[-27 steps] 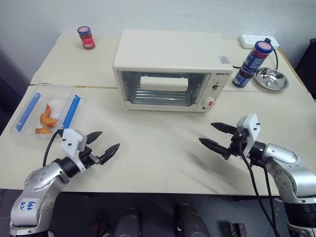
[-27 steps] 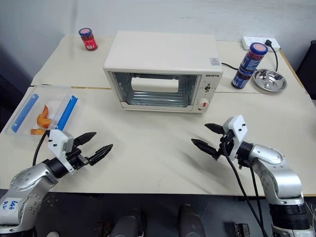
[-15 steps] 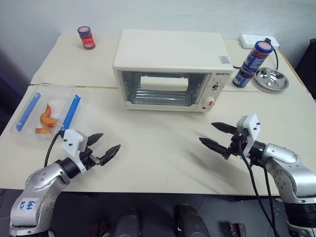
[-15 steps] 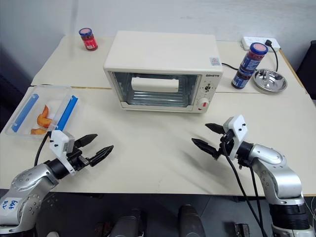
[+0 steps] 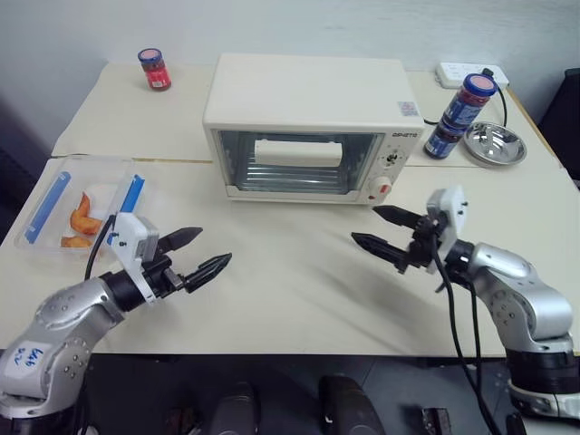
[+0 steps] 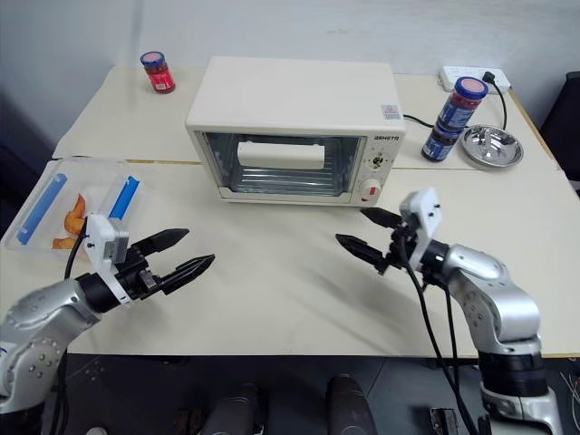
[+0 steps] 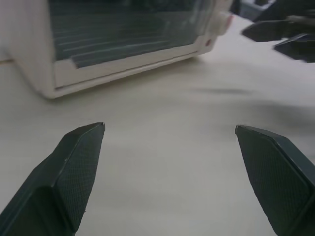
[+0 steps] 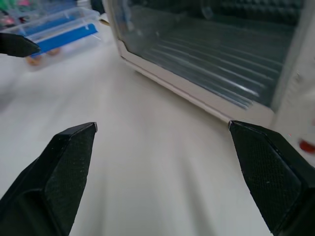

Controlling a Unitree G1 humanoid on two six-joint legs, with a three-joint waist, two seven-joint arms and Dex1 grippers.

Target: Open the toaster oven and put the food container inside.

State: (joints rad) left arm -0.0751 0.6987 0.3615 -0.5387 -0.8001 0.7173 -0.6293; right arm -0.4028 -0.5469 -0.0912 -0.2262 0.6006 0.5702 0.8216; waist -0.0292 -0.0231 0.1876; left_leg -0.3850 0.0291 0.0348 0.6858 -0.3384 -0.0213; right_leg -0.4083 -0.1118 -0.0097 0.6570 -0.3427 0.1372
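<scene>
The toaster oven (image 5: 308, 127) stands door-shut mid-table; the food container (image 5: 80, 201) lies at the table's left edge; left gripper (image 5: 201, 254) and right gripper (image 5: 374, 229) hover spread wide, empty.

The left claw (image 7: 170, 135) stands wide open, its two dark fingers (image 7: 74, 167) apart over the bare pale worktop (image 7: 162, 162). Ahead sits the toaster oven (image 7: 98, 44) — glass door shut, a red button at its corner. The right claw (image 7: 283, 37) hovers just beyond it.
</scene>
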